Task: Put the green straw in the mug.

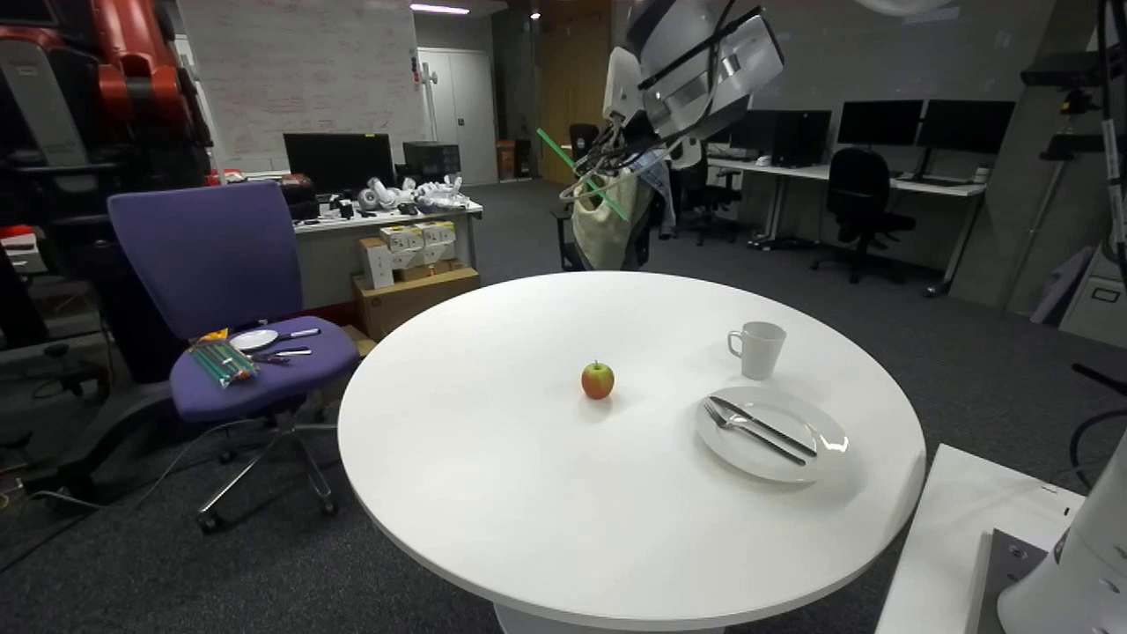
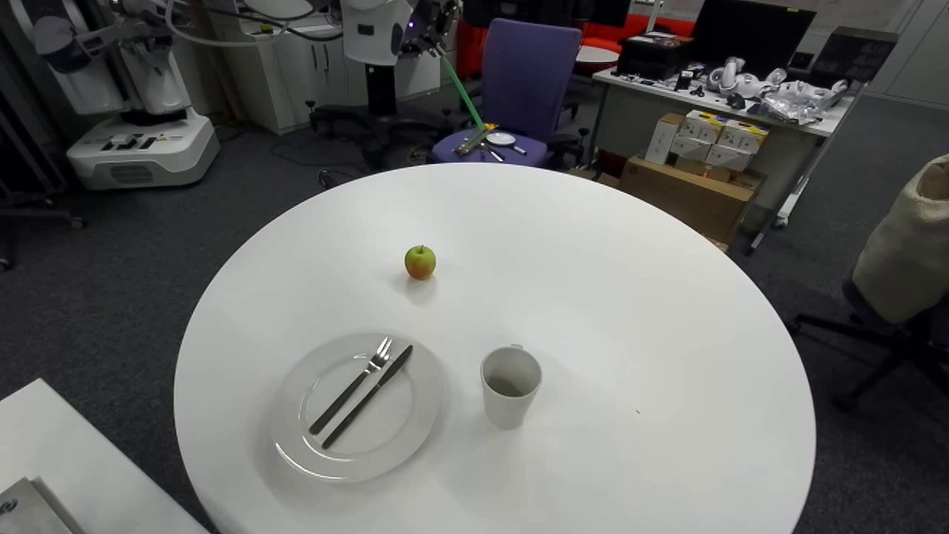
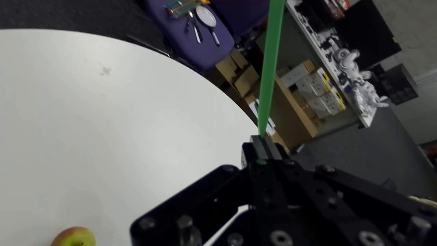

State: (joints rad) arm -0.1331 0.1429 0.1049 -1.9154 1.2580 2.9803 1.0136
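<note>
Standing beside the round white table (image 2: 630, 259), I recorded the nearest items first: a white plate (image 2: 404, 419) bearing a fork (image 2: 350, 391) and a knife (image 2: 365, 400), and, just beside it, the mug (image 2: 508, 404), upright, mouth upward, with nothing protruding from it. Hazard: a bump at its rim could topple it onto the plate.

Farther across sat an apple (image 2: 420, 263), clear of both. Hazard: a low approach could knock it and set it rolling.

Beyond, high up and well apart from the mug, hung the gripper (image 3: 262, 137), pinching the green straw (image 3: 269, 71). The straw slanted plainly in both exterior views. Whether it hung over the table or past its edge, I could not establish. Principal risk, in my judgement: left at that slant during lowering, the straw would likely catch the mug's rim instead of dropping in. Secondary risk: so thin a stick, held in so narrow a pinch, could swivel or slip at first contact.

Behind stood a purple chair (image 1: 207, 251) with a packet (image 1: 222, 361) on its seat, and farthest off a cluttered desk (image 1: 330, 260); neither appeared likely to obstruct the work.
</note>
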